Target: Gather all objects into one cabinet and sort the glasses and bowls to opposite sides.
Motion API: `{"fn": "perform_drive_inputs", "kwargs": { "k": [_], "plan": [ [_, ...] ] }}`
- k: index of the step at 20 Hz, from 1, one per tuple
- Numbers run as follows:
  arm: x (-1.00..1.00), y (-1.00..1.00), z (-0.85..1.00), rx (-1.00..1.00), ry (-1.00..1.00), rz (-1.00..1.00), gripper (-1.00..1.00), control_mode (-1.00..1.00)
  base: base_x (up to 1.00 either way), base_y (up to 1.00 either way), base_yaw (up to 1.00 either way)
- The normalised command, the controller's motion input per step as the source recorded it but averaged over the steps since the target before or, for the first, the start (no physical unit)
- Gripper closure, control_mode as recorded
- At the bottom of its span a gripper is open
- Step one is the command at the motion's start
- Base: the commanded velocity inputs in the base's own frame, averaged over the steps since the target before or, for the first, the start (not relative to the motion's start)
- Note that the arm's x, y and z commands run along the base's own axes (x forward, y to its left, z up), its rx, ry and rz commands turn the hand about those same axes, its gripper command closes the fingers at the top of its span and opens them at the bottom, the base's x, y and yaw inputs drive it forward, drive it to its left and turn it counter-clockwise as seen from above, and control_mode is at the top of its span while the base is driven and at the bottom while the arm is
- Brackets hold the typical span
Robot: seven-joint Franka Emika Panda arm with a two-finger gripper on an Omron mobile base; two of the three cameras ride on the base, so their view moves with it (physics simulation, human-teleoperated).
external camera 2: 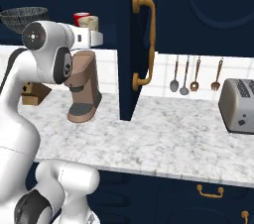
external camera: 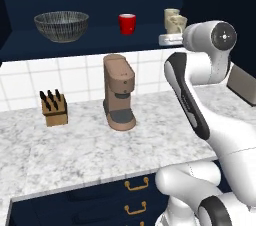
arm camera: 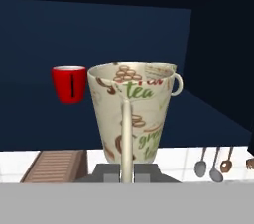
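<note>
- Inside the open dark navy cabinet (external camera: 100, 37), a wide grey patterned bowl (external camera: 61, 25) sits at the left end of the shelf.
- Further right on the same shelf stands a red cup (external camera: 127, 23), well apart from the bowl.
- At the shelf's right end, the gripper (external camera: 170, 39) reaches right up to a cream mug (arm camera: 131, 114) printed with "tea" lettering but is not holding it.
- From the hand view, the mug stands upright close to the camera, with the red cup behind it to the left.
- Swung open, the cabinet door (external camera 2: 141, 44) shows its long curved brass-orange handle (external camera 2: 145, 37).
- Below the shelf, on the marble counter (external camera: 75, 155), stand a brown coffee machine (external camera: 119, 92) and a wooden knife block (external camera: 54, 107).
- Farther right on the counter is a grey toaster (external camera 2: 239, 105), with utensils (external camera 2: 194, 75) hanging on the tiled wall.
</note>
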Motion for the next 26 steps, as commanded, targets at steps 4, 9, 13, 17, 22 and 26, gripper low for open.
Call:
{"fn": "perform_drive_inputs", "kwargs": {
  "k": [4, 9, 13, 17, 22, 26],
  "plan": [
    [0.38, 0.0, 0.0, 0.0, 0.01, 0.0, 1.0, -1.0, 0.0, 0.0, 0.0],
    [0.41, 0.0, 0.0, 0.0, 0.0, 0.0, 1.0, -1.0, 0.0, 0.0, 0.0],
    [0.31, 0.01, -0.03, 0.0, 0.0, 0.0, 1.0, -1.0, 0.0, 0.0, 0.0],
    [0.26, 0.0, -0.04, 0.0, -0.01, 0.0, 1.0, -1.0, 0.0, 0.0, 0.0],
    [0.29, 0.0, -0.1, 0.0, -0.03, 0.0, 1.0, -1.0, 0.0, 0.0, 0.0],
    [0.3, 0.0, -0.07, 0.0, -0.02, 0.0, 1.0, -1.0, 0.0, 0.0, 0.0]
  ]
}}
